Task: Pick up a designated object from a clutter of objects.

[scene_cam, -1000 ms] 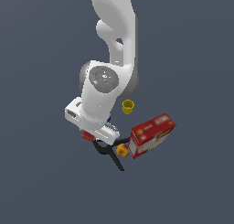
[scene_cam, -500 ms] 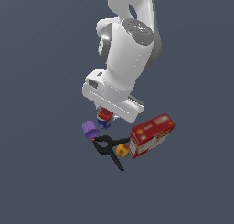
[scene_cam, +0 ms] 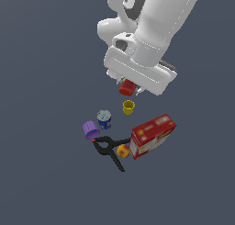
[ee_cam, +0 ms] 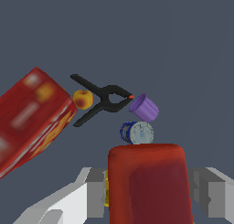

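Note:
The designated object, a small red block (scene_cam: 128,87), hangs in the air under the white hand, with my gripper (scene_cam: 130,84) shut on it. In the wrist view the block (ee_cam: 147,182) fills the space between the two grey fingers (ee_cam: 95,192). Below lies the clutter of objects: yellow cup (scene_cam: 128,107), blue can (scene_cam: 104,119), purple cup (scene_cam: 91,130), black clamp (scene_cam: 109,149), small orange-yellow fruit (scene_cam: 123,151) and red box (scene_cam: 153,135). The block touches none of them.
The wrist view looks down past the block on the red box (ee_cam: 32,122), fruit (ee_cam: 82,99), clamp (ee_cam: 103,99), purple cup (ee_cam: 144,108) and blue can (ee_cam: 138,133). Dark grey floor surrounds the pile.
The arm has risen and swung toward the exterior view's right with the red block in its grip. The blue can, purple cup and yellow cup have come into sight below.

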`<control>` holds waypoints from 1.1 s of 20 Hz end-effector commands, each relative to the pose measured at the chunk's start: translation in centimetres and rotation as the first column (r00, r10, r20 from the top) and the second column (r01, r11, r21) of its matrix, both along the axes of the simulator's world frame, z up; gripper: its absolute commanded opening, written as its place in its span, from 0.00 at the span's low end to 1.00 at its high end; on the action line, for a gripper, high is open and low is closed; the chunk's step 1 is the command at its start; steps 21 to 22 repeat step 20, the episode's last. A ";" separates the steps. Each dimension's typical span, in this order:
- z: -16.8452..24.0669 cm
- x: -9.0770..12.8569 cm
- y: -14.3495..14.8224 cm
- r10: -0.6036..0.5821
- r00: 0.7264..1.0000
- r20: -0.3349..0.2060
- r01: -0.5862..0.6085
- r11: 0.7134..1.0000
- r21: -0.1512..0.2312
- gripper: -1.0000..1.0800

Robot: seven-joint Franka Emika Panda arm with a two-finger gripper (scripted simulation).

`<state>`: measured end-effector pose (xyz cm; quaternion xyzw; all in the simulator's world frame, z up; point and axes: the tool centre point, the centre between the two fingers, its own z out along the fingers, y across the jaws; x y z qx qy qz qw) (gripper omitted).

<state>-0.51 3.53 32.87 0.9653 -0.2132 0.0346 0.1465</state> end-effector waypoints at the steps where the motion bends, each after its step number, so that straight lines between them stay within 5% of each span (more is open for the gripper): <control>1: 2.1 -1.1 1.7 -0.001 1.000 0.003 0.001 1.000 0.000 0.00; 12: 7.5 -3.9 6.8 -0.001 1.000 0.001 0.001 1.000 0.001 0.00; 22: 8.3 -4.1 7.6 -0.002 1.000 0.001 0.002 1.000 0.002 0.00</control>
